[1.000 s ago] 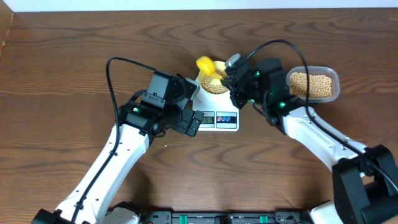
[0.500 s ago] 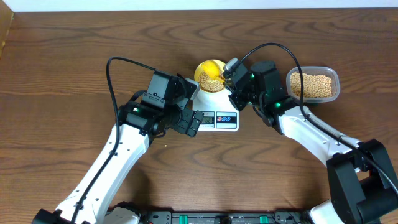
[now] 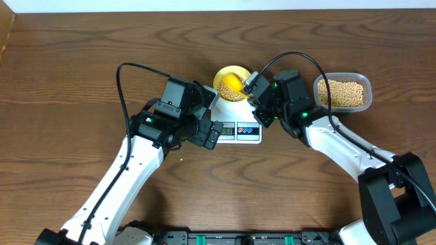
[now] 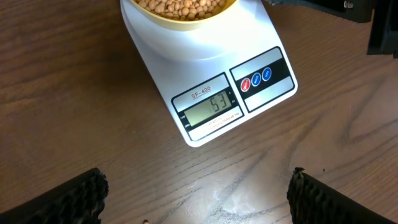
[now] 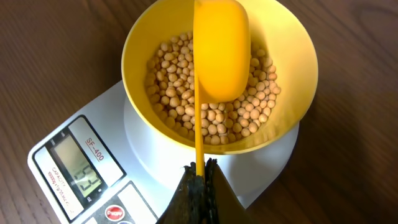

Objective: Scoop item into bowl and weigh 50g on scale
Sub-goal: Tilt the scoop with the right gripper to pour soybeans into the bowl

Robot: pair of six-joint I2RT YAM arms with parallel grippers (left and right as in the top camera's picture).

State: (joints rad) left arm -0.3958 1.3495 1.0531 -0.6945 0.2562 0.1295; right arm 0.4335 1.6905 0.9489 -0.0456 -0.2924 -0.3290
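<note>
The small round pale-yellow bowl (image 5: 134, 56) of tan pea-sized beans (image 5: 174, 74) sits on the white rounded-rectangular digital scale (image 4: 186, 62), upper centre. The right end effector (image 5: 200, 171) is clamped on a yellow plastic scoop (image 5: 221, 53) over the bowl. The left end effector (image 4: 199, 196) gapes wide beside the scale.

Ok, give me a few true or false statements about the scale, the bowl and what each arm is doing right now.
1. The bowl sits on the scale and holds beans. True.
2. The display reads 35. False: it reads 53.
3. The right fingers are shut on the handle of the scoop, which is over the bowl. True.
4. The left fingers grip something. False: they are open and empty, in front of the scale.
</note>
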